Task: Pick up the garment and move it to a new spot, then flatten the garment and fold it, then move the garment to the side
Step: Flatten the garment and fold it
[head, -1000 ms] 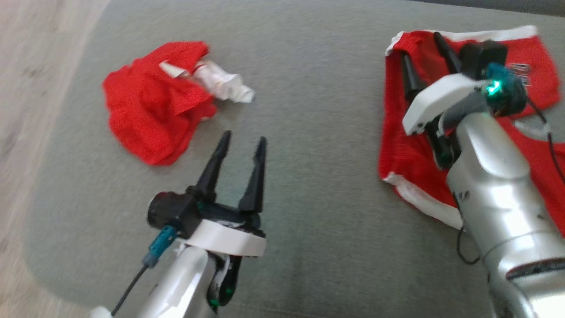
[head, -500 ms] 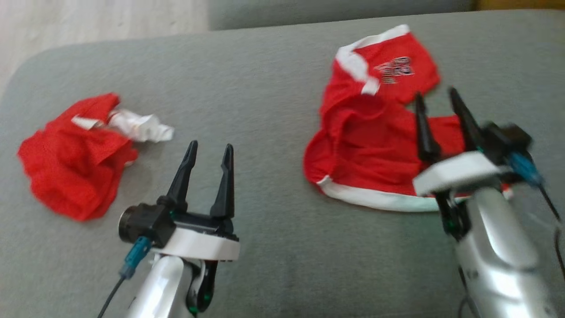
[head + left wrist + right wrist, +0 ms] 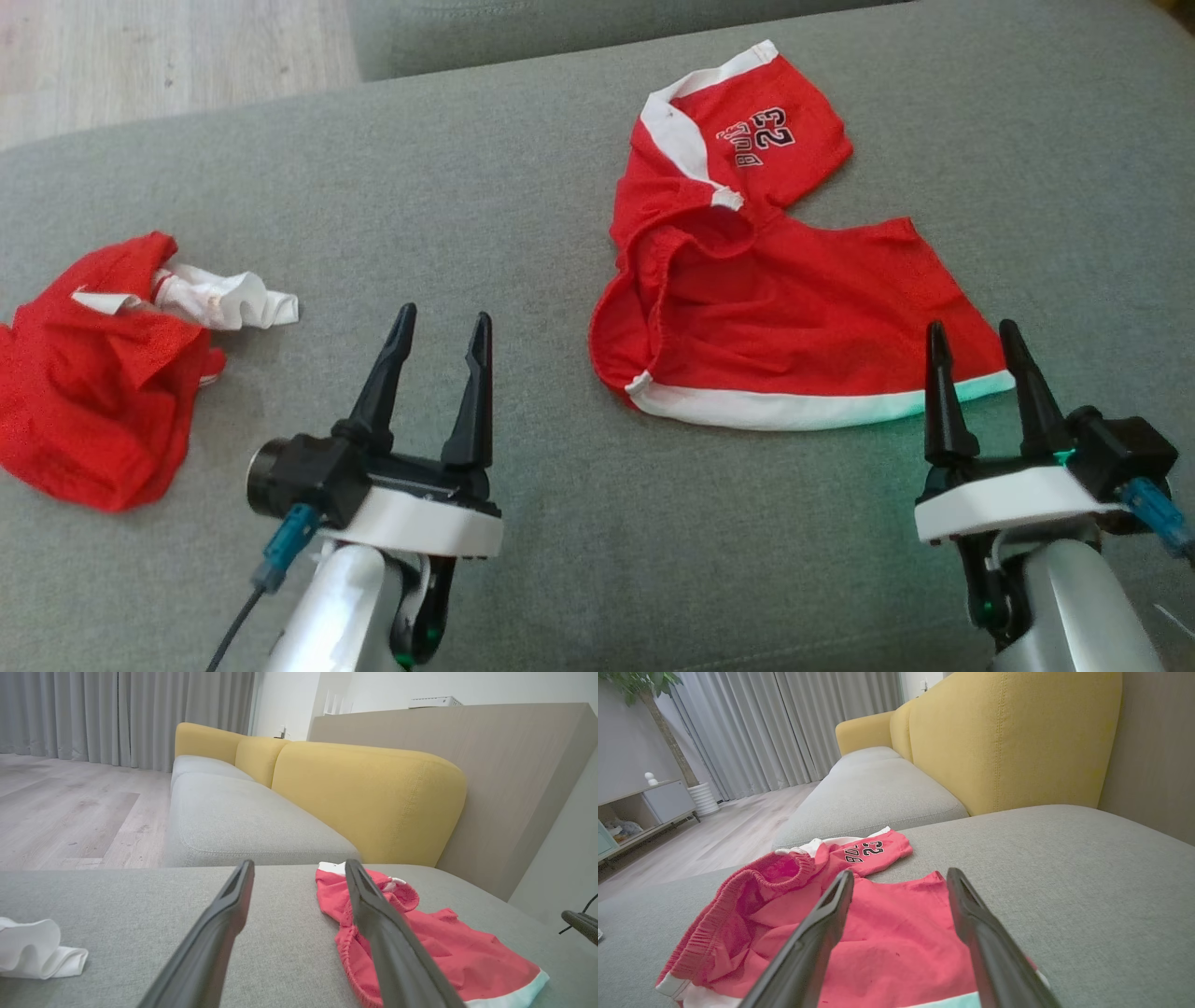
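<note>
Red shorts (image 3: 775, 317) with white trim and a "23" print lie partly spread on the grey cushion (image 3: 560, 523), one leg folded up at the far end. My right gripper (image 3: 970, 326) stands open with its fingertips over their white near hem, holding nothing. From the right wrist, the shorts (image 3: 887, 933) lie under and beyond the open fingers (image 3: 900, 871). My left gripper (image 3: 444, 315) is open over bare cushion between the two garments. In the left wrist view the shorts (image 3: 448, 952) are to the right of its fingers (image 3: 299, 863).
A second, crumpled red garment (image 3: 84, 392) with a white bunched part (image 3: 224, 299) lies at the left. Its white part (image 3: 32, 952) shows from the left wrist. A yellow sofa back (image 3: 1008, 742) rises behind the cushion. Wooden floor (image 3: 140, 56) lies beyond the far left edge.
The head camera has swung. My right gripper has drawn back from over the shorts to their near hem, still open. The left gripper stays open but has turned a little.
</note>
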{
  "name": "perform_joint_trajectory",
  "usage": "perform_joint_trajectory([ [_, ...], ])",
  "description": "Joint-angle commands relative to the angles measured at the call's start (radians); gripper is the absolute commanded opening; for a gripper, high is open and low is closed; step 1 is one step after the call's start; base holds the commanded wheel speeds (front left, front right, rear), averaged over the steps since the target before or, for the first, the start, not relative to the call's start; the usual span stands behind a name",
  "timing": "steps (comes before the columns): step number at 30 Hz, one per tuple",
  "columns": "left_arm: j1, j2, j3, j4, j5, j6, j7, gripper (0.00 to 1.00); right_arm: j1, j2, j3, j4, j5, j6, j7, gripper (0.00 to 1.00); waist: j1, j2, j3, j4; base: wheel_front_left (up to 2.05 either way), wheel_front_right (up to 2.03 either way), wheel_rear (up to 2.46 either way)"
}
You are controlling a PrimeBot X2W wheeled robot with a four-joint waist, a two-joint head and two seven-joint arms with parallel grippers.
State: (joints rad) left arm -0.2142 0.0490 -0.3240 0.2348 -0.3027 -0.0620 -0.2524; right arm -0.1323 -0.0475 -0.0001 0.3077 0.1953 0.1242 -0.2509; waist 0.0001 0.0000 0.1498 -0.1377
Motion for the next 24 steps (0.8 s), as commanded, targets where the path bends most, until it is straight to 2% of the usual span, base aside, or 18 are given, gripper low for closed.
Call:
perform_joint_trajectory([
  [1,-0.022,0.001,0.022,-0.022,0.006,-0.004,-0.009,1.0,-0.026,-0.003,0.024,-0.036,0.007,0.007,-0.011,1.0,-0.0001,0.0,0.006,0.003,0.0,0.0,0.0],
  [8,-0.09,0.014,-0.077,0.049,0.075,-0.039,-0.004,1.0,-0.043,-0.003,0.012,-0.038,0.003,0.007,-0.008,1.0,-0.0001,0.0,0.054,-0.015,0.0,0.0,0.0],
  [11,-0.135,0.023,-0.162,0.078,0.116,-0.054,0.032,1.0,-0.049,-0.003,-0.003,-0.027,0.014,0.007,-0.008,1.0,-0.0001,0.0,0.08,-0.031,0.0,0.0,0.0],
  [18,-0.212,0.028,-0.277,0.136,0.158,-0.064,0.141,1.0,-0.066,-0.003,-0.008,0.001,0.039,0.007,-0.01,1.0,-0.0001,0.0,0.119,-0.064,0.0,0.0,0.0],
  [20,-0.229,0.035,-0.292,0.153,0.175,-0.06,0.176,1.0,-0.073,-0.003,-0.005,0.009,0.046,0.007,-0.01,1.0,-0.0001,0.0,0.126,-0.076,0.0,0.0,0.0],
  [24,-0.244,0.056,-0.294,0.177,0.213,-0.012,0.231,1.0,-0.083,-0.003,-0.005,0.009,0.06,0.007,-0.011,1.0,-0.0001,0.0,0.133,-0.095,0.0,0.0,0.0],
])
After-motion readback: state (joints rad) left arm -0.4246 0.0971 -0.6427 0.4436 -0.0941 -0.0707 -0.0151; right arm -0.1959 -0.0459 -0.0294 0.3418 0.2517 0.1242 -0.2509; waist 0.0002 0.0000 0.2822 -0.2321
